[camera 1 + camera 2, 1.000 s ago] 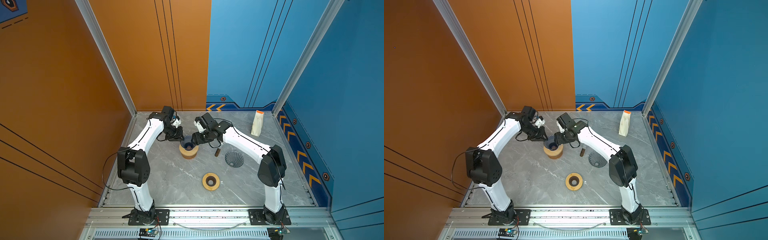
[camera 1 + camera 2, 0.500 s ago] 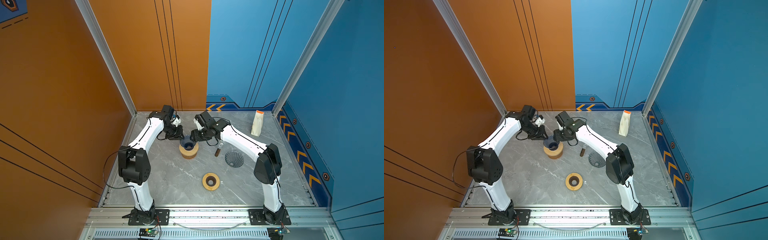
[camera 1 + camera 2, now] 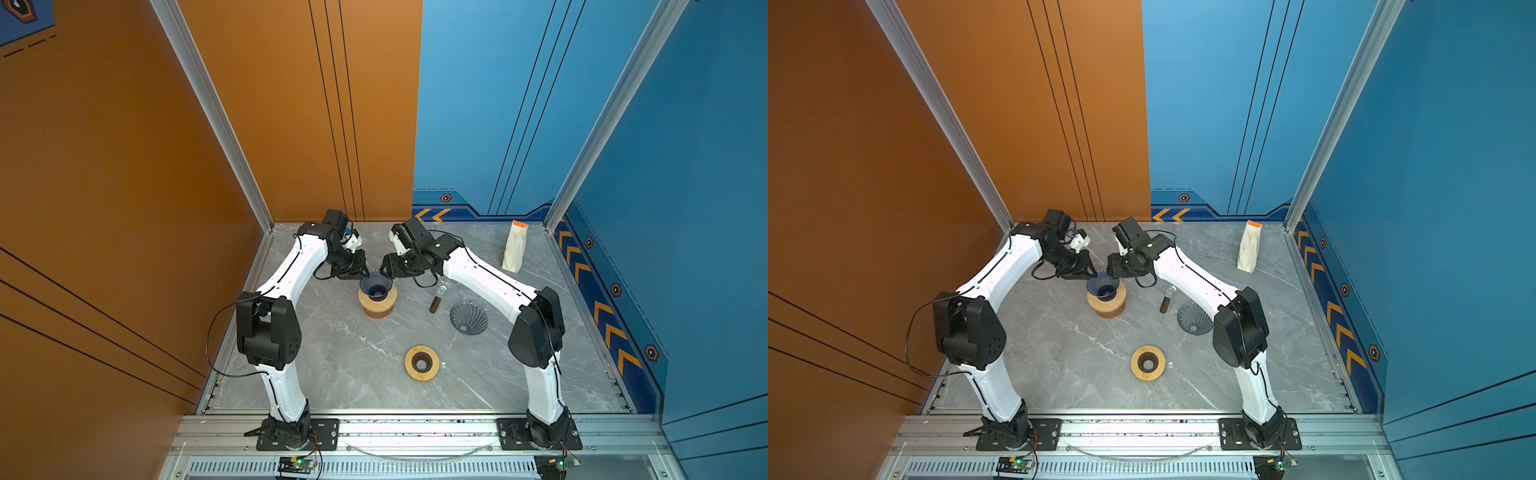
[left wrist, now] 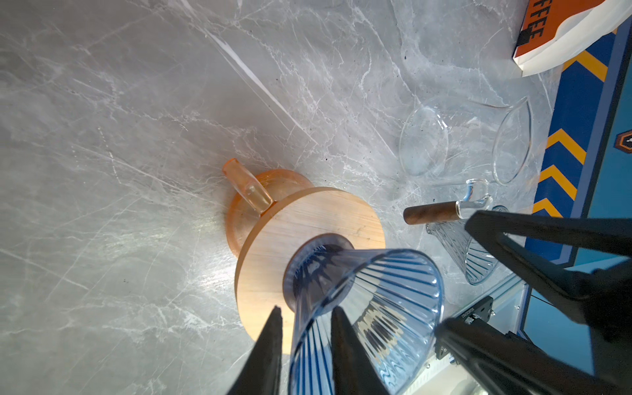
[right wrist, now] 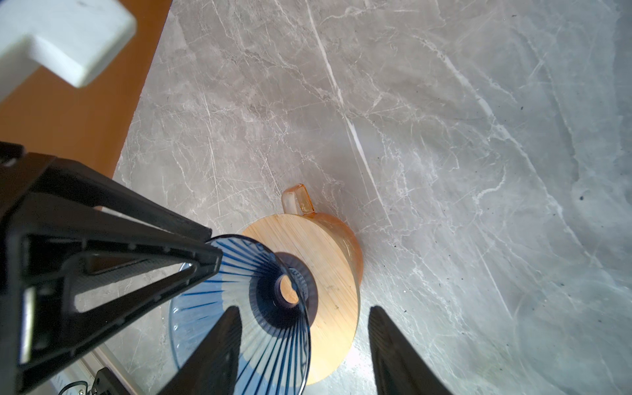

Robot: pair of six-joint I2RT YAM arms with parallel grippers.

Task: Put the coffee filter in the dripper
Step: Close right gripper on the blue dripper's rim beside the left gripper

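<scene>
Grey tabletop (image 3: 353, 374) bore the dripper (image 3: 376, 284) on a stand (image 3: 390, 298); left gripper (image 4: 306, 309) straddled its left rim, clamping unclear; right gripper (image 5: 304, 309), unclenched, flanked it, not steadying it.

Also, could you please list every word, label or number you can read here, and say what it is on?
"FFEE": cut off at the frame edge, on the orange label of the white bag.
Small pale print on the black mounting plate: too small to read.
Nothing else is legible.
</scene>
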